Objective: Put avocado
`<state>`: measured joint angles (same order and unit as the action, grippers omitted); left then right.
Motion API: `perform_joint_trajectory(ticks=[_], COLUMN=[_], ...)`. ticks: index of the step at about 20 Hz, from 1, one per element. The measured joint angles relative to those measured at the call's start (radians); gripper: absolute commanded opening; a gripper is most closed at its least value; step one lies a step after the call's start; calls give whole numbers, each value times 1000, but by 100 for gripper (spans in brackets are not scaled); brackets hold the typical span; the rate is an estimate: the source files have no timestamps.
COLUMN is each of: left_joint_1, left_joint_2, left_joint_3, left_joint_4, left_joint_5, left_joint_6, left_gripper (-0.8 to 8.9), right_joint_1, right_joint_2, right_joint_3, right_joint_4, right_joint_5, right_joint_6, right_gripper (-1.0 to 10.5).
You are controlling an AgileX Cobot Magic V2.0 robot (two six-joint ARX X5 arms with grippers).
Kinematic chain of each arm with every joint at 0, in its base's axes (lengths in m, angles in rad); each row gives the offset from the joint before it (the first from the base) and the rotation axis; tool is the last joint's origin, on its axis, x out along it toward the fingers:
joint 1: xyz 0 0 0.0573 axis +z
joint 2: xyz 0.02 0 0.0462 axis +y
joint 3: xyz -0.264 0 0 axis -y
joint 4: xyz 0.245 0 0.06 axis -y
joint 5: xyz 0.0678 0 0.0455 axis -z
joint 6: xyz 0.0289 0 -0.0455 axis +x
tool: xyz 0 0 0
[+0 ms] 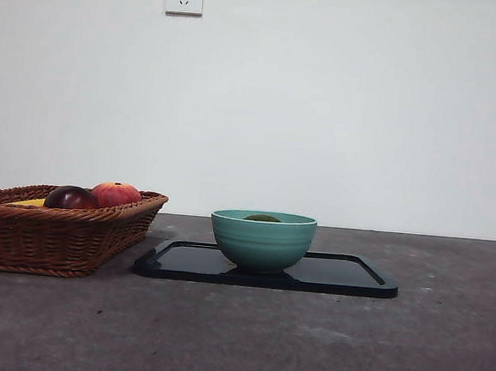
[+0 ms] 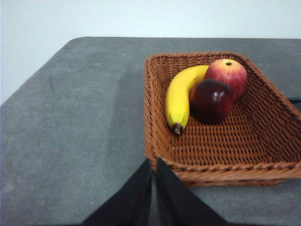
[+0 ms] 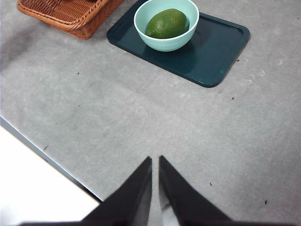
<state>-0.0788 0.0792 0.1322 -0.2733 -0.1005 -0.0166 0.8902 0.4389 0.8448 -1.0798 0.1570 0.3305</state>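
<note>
The avocado [image 3: 166, 23] fills much of the teal bowl [image 1: 262, 239], reachable only from above past the bowl's rim. The bowl stands near the middle of the dark tray [image 1: 344, 276]; the tray's two ends lie bare. The wicker basket [image 1: 55, 230] sits just beside the tray, blocking that side. Open tabletop [image 1: 304, 345] spreads in front.

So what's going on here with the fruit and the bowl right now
Nothing is being handled at this moment. The avocado lies in the teal bowl, which stands on the dark tray. Beside the tray, the wicker basket holds a banana, a dark maroon fruit and a red-orange fruit. The left gripper is near the basket and the right gripper is over bare table, away from the tray. Both have their jaws nearly together and hold nothing.
</note>
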Motion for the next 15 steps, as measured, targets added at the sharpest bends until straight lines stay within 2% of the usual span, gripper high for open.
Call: perform_joint_trajectory(ticks=[7, 15], left_joint_1=[3, 30], left_joint_2=[-68, -74], left_joint_3=[-79, -100], left_joint_4=[39, 90], left_joint_5=[5, 74], left_joint_6=[-14, -23], left_gripper=[19, 19], right_joint_1=[0, 0], right_joint_2=[0, 0], right_joint_3=[0, 0], right_joint_4=[0, 0], right_joint_5=[0, 0], right_joint_6=[0, 0], right_gripper=[20, 20])
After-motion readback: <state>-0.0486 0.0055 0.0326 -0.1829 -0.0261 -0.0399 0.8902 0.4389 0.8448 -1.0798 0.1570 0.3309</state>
